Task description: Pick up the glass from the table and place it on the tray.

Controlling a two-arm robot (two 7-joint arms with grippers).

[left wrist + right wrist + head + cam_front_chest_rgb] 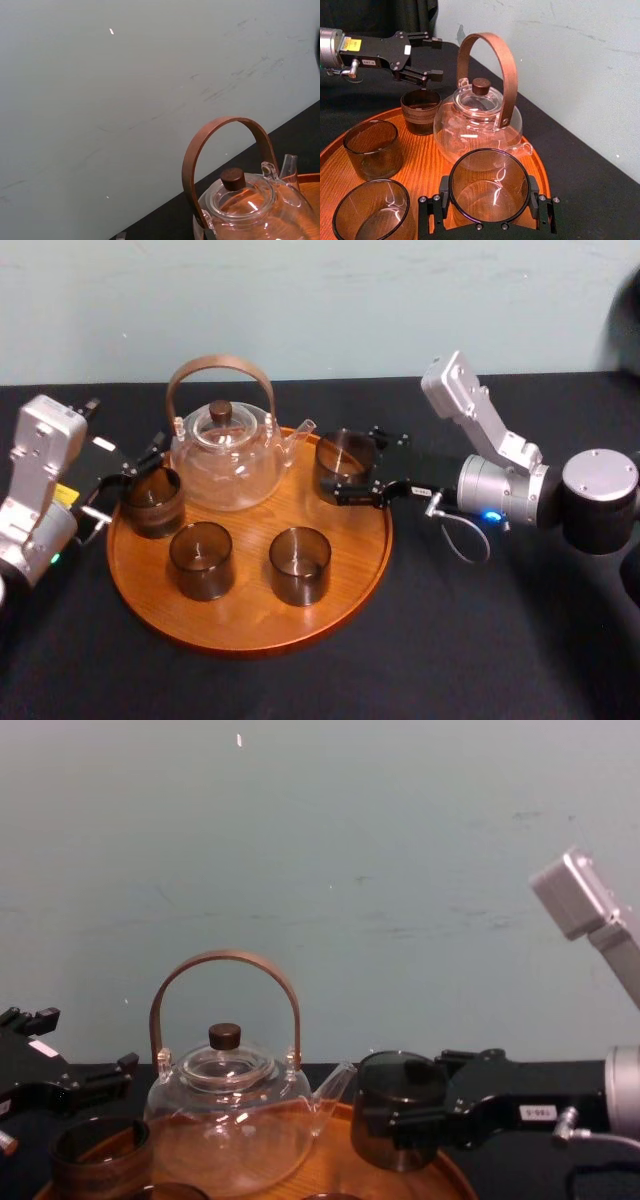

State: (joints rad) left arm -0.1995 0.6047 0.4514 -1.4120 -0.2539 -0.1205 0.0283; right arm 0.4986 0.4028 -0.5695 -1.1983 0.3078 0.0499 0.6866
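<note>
Right gripper (352, 466) was clamped round a smoky-brown clear cylindrical glass (489, 186), black jaws pressed to both sides, over the rear right of the large round orange-brown wooden tray (250, 625); couldn't tell if its base touched the wood. Just beside it, twd the tray's middle, stood a clear glass teapot (228, 460) w/ arched brown handle. On the tray also: front-left glass (201, 560), front-right glass (300, 565), rear-left glass (153, 502). Left gripper (432, 57) hung near the rear-left glass, fingers apart, holding nothing. Black tablecloth (480, 640) lay under all
</note>
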